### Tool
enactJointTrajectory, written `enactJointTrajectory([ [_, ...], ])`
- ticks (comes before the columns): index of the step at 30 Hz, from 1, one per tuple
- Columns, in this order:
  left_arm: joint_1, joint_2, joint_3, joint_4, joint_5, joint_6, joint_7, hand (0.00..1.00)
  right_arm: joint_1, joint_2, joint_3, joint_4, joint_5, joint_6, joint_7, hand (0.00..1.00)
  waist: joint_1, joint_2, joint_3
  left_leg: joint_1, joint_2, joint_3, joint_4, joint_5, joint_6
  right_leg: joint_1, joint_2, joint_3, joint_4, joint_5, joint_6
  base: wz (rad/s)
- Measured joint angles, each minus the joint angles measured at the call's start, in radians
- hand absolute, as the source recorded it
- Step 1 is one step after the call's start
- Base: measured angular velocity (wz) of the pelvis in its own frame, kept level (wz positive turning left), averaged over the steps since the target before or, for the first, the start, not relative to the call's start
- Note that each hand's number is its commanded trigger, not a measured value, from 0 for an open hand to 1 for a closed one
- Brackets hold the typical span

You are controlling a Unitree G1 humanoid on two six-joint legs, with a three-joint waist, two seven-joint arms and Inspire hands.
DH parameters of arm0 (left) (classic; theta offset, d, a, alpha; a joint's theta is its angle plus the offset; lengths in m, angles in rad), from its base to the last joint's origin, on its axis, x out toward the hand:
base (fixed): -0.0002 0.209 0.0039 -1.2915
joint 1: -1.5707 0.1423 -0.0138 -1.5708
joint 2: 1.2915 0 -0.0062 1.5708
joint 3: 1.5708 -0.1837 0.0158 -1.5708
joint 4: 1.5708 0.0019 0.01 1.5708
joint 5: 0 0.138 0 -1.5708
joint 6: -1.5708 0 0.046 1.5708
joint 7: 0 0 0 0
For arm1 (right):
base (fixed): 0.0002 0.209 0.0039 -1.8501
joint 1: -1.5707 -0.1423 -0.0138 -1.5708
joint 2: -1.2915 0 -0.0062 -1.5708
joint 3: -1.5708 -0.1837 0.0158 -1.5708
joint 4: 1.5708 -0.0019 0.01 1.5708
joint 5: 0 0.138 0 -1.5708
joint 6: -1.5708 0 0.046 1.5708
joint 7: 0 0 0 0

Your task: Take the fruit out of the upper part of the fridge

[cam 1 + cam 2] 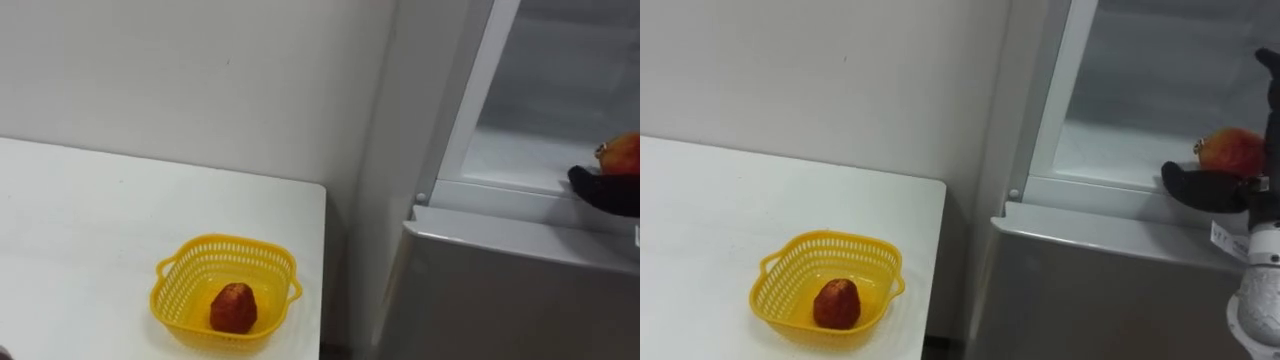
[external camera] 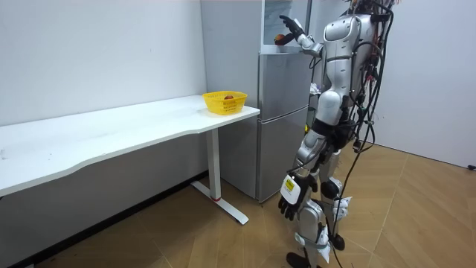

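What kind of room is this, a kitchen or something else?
Probably a test room set up like a kitchen corner: a grey fridge with its upper compartment open, a long white table bearing a yellow basket, and bare walls.

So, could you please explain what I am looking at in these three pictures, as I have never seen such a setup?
This is a humanoid robot standing on two legs before a fridge whose upper compartment is open. The room view comes from a camera standing some way off and shows the robot except its head. The two eye views come from a stereo camera on its head, so they show one scene twice. On the white table beside the fridge stands a yellow basket with a red fruit in it. The right hand reaches into the upper compartment, open at a second red fruit; nothing is gripped yet. The left hand hangs by its side.
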Motion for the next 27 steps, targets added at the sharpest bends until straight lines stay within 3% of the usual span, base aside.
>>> enactJointTrajectory([
  [9, 0.022, 0.018, 0.001, -0.059, -0.008, 0.000, -0.006, 0.00, -0.001, -0.077, 0.002, 0.046, 0.046, 0.001, 0.059, 0.00, 0.005, -0.012, 0.0052, -0.022, 0.000, -0.024, 0.012, -0.001, -0.001, 0.001, -0.001, -0.028, -0.001, 0.000, 0.000, 0.09],
  [16, 0.026, 0.024, 0.002, -0.060, -0.007, 0.001, -0.007, 0.00, -0.082, -0.080, 0.029, 0.181, 0.074, 0.015, 0.096, 0.00, 0.001, -0.018, 0.0019, -0.021, -0.001, -0.024, 0.014, -0.001, -0.001, 0.001, -0.003, -0.034, 0.000, 0.000, 0.000, 0.00],
  [22, 0.023, 0.024, 0.002, -0.059, -0.006, 0.005, -0.007, 0.00, -0.097, -0.081, 0.031, 0.204, 0.070, 0.025, 0.129, 0.00, -0.008, -0.022, -0.0012, -0.025, -0.002, -0.034, 0.021, -0.001, -0.001, 0.004, -0.003, -0.044, 0.000, 0.000, 0.000, 0.03],
  [27, 0.018, 0.024, 0.001, -0.059, -0.001, 0.025, -0.007, 0.00, -0.115, -0.081, 0.031, 0.228, 0.066, 0.034, 0.166, 0.00, -0.020, -0.009, -0.0009, -0.032, -0.002, -0.044, 0.029, -0.001, -0.002, 0.004, -0.002, -0.052, -0.001, 0.001, -0.002, 0.06],
])
